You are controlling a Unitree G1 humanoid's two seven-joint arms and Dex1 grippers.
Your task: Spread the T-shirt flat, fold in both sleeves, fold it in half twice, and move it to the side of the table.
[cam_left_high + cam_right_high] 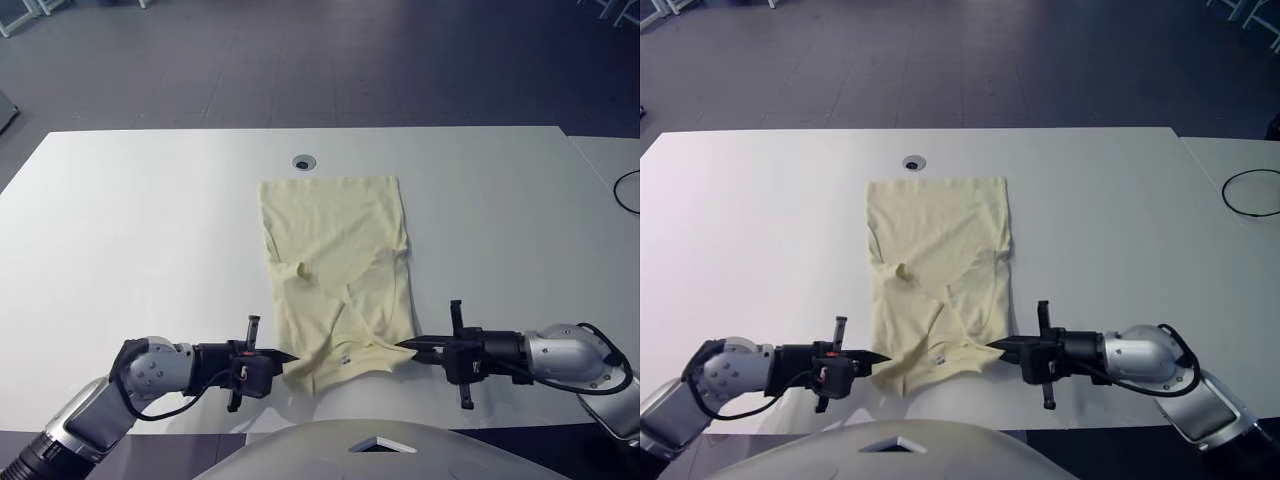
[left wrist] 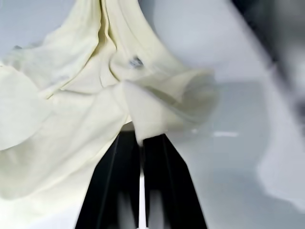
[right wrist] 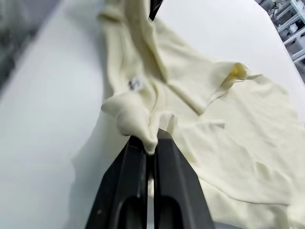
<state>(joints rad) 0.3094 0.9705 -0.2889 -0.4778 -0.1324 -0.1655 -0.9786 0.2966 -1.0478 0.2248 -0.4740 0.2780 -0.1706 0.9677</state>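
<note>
Judging by its narrow shape, the T-shirt is spread on the table with both sleeves folded in, so the two halvings and the move to the side are left to do. It lies lengthwise in the middle of the head view, its near edge at the lower centre. The left fingers are closed on that edge's lower-left corner and the right fingers on its lower-right corner, each pinching a small bunch of cloth.
</note>
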